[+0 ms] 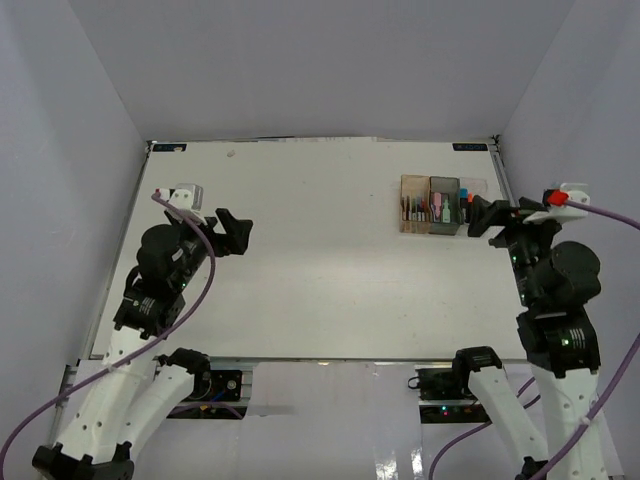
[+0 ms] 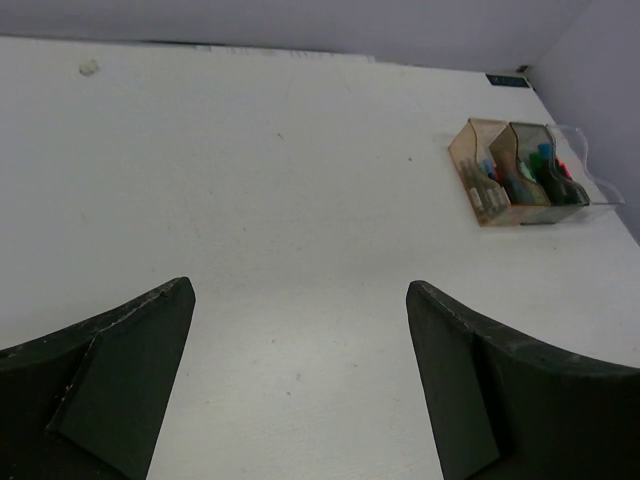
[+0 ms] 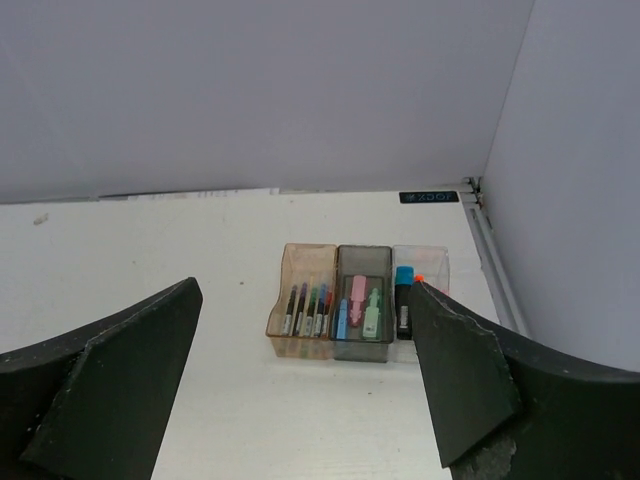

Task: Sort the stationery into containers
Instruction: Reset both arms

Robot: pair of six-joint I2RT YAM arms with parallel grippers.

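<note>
Left gripper [image 2: 300, 288] and right gripper [image 3: 303, 300] gape empty, with thin dark pens [image 3: 308, 308], pastel markers [image 3: 358, 300] and black highlighters [image 3: 404, 292] seemingly all in the translucent amber, grey and clear bins [image 3: 362, 250] at two o'clock, so only retreat looks needed.

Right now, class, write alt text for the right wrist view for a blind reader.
Three adjoining bins sit on a white table: an amber bin of thin pens, a grey bin of pastel markers, a clear bin with a blue-capped highlighter. The right gripper, jaws open and empty, frames them.
</note>
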